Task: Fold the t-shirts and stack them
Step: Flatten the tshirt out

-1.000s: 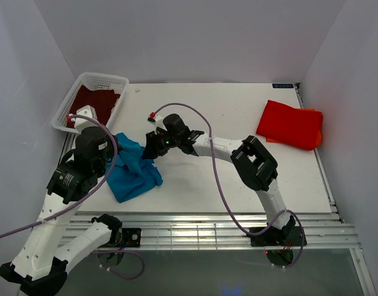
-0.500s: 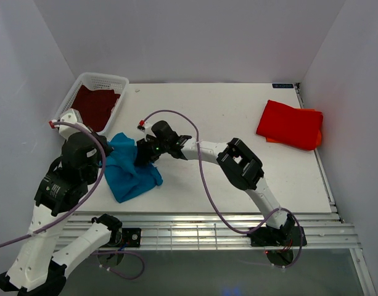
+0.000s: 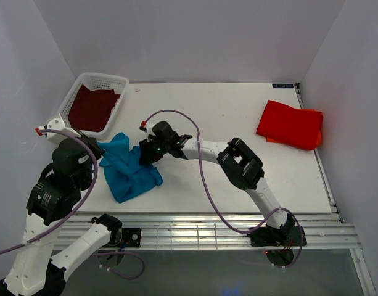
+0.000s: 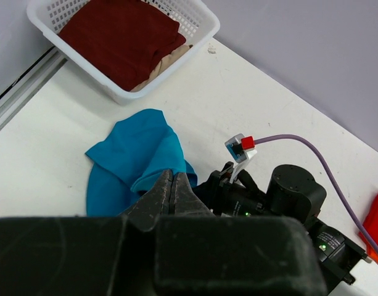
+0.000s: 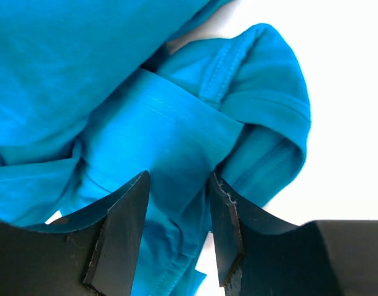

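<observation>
Left hand (image 3: 98,150) has drawn back, pinching teal-blue t-shirt (image 3: 132,176); right hand (image 3: 146,153) half-open over it.

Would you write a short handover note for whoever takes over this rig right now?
Left gripper: shut, apparently pinching the teal t-shirt at its left edge.
Right gripper: open, jaws straddling a fold of that shirt.
Teal t-shirt crumpled on the table, left side; red t-shirt folded on top of an orange one at the right; maroon t-shirt in the basket.
Done: red and orange ones folded and stacked.
Left: fold teal, take out maroon, stack all.
</observation>
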Available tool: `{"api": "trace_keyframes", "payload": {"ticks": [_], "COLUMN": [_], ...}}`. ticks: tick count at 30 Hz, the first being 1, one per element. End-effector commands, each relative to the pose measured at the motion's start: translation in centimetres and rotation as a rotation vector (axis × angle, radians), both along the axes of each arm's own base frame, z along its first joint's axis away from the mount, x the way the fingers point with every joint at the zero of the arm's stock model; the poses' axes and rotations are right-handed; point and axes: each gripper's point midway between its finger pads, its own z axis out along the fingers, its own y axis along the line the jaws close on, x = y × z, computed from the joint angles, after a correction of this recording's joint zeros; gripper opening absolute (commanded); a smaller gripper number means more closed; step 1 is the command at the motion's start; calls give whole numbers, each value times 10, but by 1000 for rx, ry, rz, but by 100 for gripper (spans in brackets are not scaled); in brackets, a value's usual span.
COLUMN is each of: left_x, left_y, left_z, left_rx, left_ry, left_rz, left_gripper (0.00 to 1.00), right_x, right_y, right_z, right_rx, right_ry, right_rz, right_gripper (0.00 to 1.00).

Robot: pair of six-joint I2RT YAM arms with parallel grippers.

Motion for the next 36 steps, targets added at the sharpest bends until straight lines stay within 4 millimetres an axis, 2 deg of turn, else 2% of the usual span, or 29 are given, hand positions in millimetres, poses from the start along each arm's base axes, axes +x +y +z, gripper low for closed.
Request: {"api": "trace_keyframes", "payload": {"ticks": [1,5,10,13,14,15,18,19,21,22,24,26,27,29,30,31,33,34,36], "left_x": [-5,-7,-8,-9,-9,-8,-6,-5,-4,-3,-2,0,0,2,3,5,11,13,21], "left_y": [10,12,14,14,15,14,11,10,7,7,4,3,4,4,6,6,5,4,0], "left_z": [2,3,3,3,2,1,-2,-4,-7,-11,-15,-19,-20,-23,-25,-27,-32,-34,-35], "left_rx": [13,17,18,21,21,24,19,22,18,19,12,13,14,25,35,42,54,61,62], "left_ry": [-1,-2,-3,-2,0,5,11,18,28,37,44,52,53,58,60,66,78,81,70], "left_rz": [42,52,57,58,59,56,49,46,38,37,30,31,34,43,53,58,66,65,63], "left_gripper": [0,0,0,0,0,0,0,0,0,0,0,0,0,0,0,0,0,0,0], "right_x": [9,11,8,2,1,3,6,7,10,13,19,22,29,35,44,44,50,48,53], "right_y": [-3,-1,-1,-2,-4,-5,-8,-9,-14,-16,-23,-38,-50,-74,-89,-104,-134,-151,-183], "right_z": [28,30,15,12,10,12,21,32,40,56,71,99,130,150,161,194,212,237,251], "right_rx": [16,16,-4,7,8,11,9,17,4,16,10,-9,3,-35,-64,-36,-73,-54,-110], "right_ry": [-76,-82,-49,-42,-43,-50,-81,-101,-125,-157,-200,-253,-311,-376,-420,-460,-503,-538,-589], "right_rz": [-16,-13,-2,9,9,1,-11,-15,-34,-38,-65,-99,-150,-198,-265,-303,-364,-401,-480], "right_gripper": [50,50,49,32,18,14,9,9,8,8,8,8,8,8,8,8,8,8,8]}}
